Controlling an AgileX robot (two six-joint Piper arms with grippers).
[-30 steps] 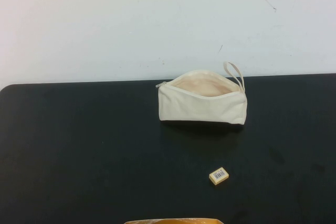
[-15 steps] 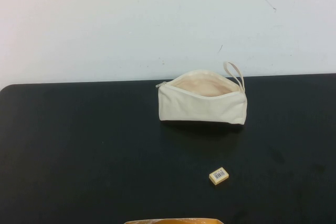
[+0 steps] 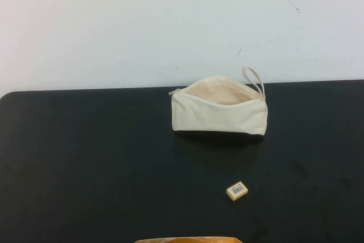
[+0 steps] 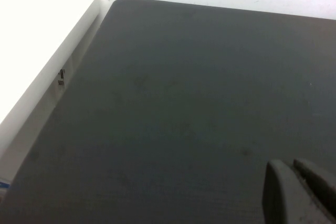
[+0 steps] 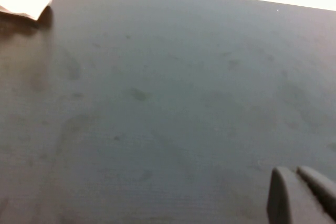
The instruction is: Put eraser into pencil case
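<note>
Black table (image 3: 85, 157) against a white wall (image 3: 114, 21), orange-yellow object (image 3: 187, 239) at its near edge

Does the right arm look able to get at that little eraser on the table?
Probably yes. The eraser lies alone on the bare black table, apart from the pencil case. The right gripper hangs over bare table, the left gripper likewise.

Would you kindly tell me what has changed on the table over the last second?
Nothing visibly changed. The tiny tan eraser lies on the black table in front of the open cream fabric pencil case, apart from it. The left gripper and right gripper hover over bare table, holding nothing.
</note>
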